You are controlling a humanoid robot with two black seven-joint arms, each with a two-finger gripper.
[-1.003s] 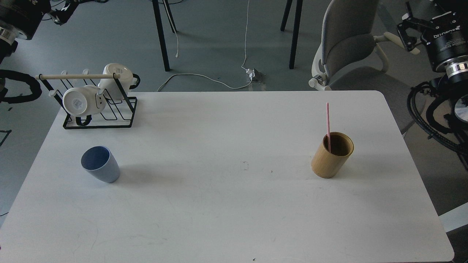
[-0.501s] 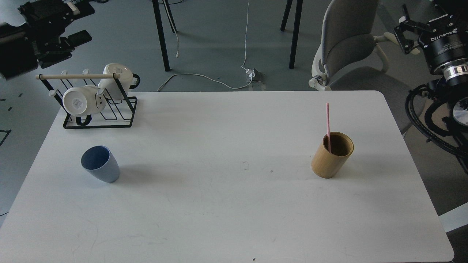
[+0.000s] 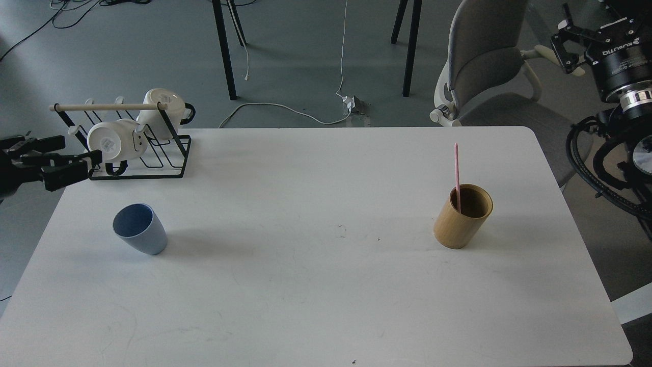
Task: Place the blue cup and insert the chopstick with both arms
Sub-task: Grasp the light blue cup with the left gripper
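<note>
The light-blue cup (image 3: 140, 229) stands upright on the left part of the white table (image 3: 326, 285). The pink chopstick (image 3: 457, 171) stands nearly upright inside a tan bamboo cylinder (image 3: 461, 220) on the right part of the table. My left gripper (image 3: 77, 153) comes in at the left edge, level with the table's back-left corner, behind and to the left of the cup. Its fingers point right, apart and empty. My right gripper (image 3: 564, 40) hangs high at the top right, beyond the table's edge, far above and to the right of the cylinder, with its fingers apart and empty.
A black wire rack (image 3: 147, 158) with a pale wooden rod and two white mugs (image 3: 113, 144) stands at the table's back left, just right of my left gripper. A grey chair (image 3: 486, 61) stands behind the table's back right corner. Cables lie on the floor.
My left arm has swung down from the top left corner to the table's left edge beside the rack. My right gripper has barely shifted. Cup, chopstick and cylinder have not moved.
</note>
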